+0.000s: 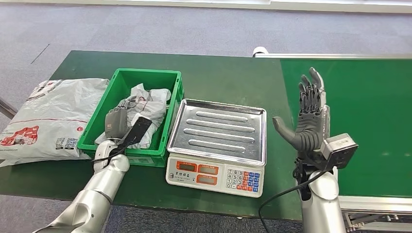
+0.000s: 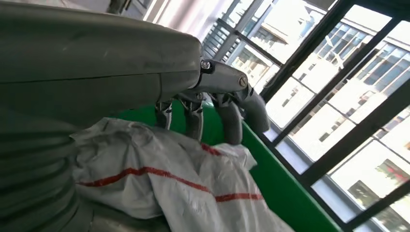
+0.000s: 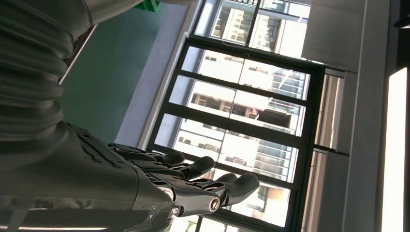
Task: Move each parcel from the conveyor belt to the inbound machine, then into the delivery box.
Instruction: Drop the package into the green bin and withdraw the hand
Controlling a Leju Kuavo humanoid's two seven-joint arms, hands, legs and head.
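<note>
The white parcel point(image 1: 148, 109) with red stripes lies crumpled inside the green delivery box point(image 1: 171, 80), filling its middle. The left hand point(image 1: 118, 119) is down in the box with its fingers point(image 2: 231, 118) on the parcel; whether it grips cannot be told. Beside the box stands the weighing scale point(image 1: 217, 141), its steel tray bare. The right hand point(image 1: 307, 114) is released, fingers spread, at the near-left edge of the green conveyor belt point(image 1: 369, 107). A large white mailer bag point(image 1: 48, 116) lies left of the box.

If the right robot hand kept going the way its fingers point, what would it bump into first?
Probably nothing nearby. The right robot hand is raised and open, fingers pointing up and away over the bare green conveyor belt. Its wrist camera shows only windows ahead, though depth is hard to judge.
</note>
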